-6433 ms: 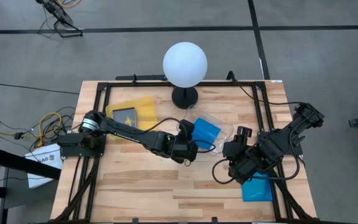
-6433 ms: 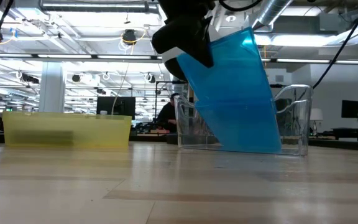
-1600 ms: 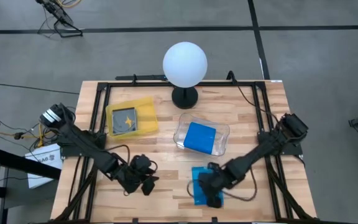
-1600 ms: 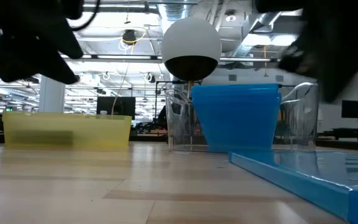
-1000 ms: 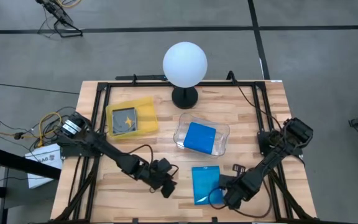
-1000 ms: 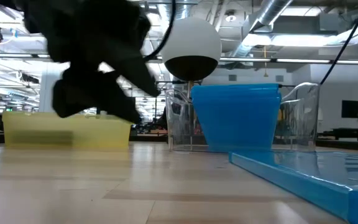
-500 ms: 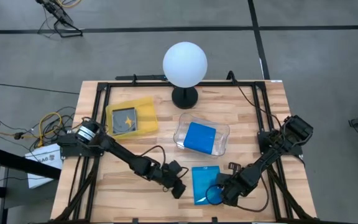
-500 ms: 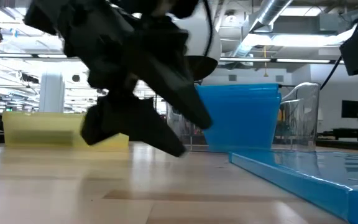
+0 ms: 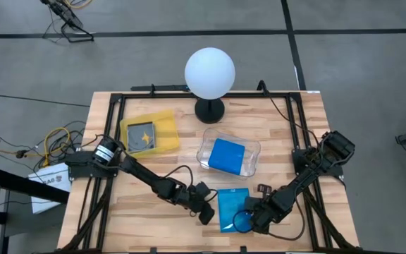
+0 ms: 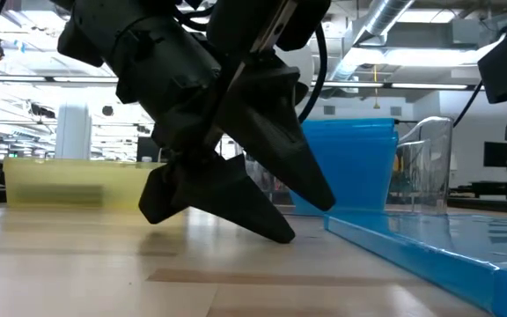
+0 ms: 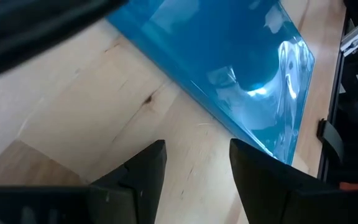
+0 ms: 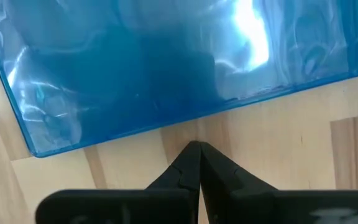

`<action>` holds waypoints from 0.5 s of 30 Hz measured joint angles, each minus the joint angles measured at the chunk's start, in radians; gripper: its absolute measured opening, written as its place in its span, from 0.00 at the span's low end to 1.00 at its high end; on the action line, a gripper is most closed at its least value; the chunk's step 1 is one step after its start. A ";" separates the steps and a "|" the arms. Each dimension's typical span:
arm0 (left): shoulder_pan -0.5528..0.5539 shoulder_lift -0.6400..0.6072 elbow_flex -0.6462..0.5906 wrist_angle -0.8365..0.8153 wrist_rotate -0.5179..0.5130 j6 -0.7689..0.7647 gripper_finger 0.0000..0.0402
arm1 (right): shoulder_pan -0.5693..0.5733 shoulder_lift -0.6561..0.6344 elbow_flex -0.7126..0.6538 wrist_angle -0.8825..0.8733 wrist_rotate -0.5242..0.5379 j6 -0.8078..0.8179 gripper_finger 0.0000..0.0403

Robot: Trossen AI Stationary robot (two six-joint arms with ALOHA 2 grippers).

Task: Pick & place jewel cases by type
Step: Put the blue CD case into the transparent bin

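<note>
The left gripper (image 9: 204,212) hangs low over the counter (image 9: 154,219) with its fingers (image 11: 145,171) parted and nothing between them; bare wood shows in the gap. Just beyond their tips lies a flat blue jewel case (image 11: 229,68), its near edge close to them but apart. The right gripper (image 9: 251,209) sits at the case's other side, its fingers (image 12: 194,165) pressed together and empty, their tip just short of that case's edge (image 12: 166,62). Farther off past both pairs of fingers, a second blue jewel case (image 9: 227,155) rests in the clear tray (image 9: 254,161), and a dark jewel case (image 9: 143,135) lies in the yellow tray (image 9: 165,117). A white globe lamp (image 9: 209,73) stands beyond the trays.
</note>
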 joint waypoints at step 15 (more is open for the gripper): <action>0.001 0.003 -0.002 0.023 -0.009 0.022 0.44 | -0.013 0.001 -0.002 0.047 0.016 -0.022 0.00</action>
